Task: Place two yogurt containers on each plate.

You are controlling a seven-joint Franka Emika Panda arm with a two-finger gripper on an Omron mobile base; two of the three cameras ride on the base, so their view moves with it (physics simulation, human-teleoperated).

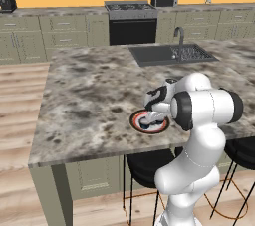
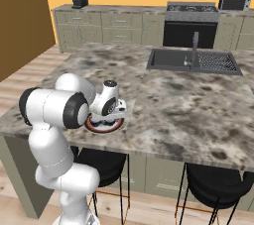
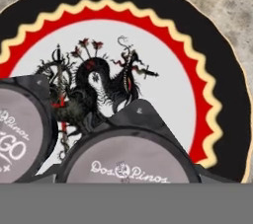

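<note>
Hand view: looking straight down on the plate (image 3: pixel 217 94), with black band, red scalloped ring and white centre bearing a dark dragon figure. Two dark-sided cups with pale lids low in that view: one (image 3: pixel 131 161) dead centre at the bottom edge, printed "Dos Pinos", the other (image 3: pixel 20 134) beside it toward the left edge, both over the plate's white centre. Centre cup right where the fingers would reach, so either pinched or just beneath them; fingertips themselves hidden, so spread or pinching cannot be told.

Left base view: hand (image 1: pixel 157 101) low over the plate (image 1: pixel 134 120), near the table's (image 1: pixel 84 95) front edge, wrist bent down. Right base view: same pose, hand (image 2: pixel 110 106) directly above the plate (image 2: pixel 101 127).

Judged: this plate has its pair, or is about to once the centre cup is let go. Next move turns on a straight lift upward, clear of both cups. Blue cups and navy plate not made out here.
</note>
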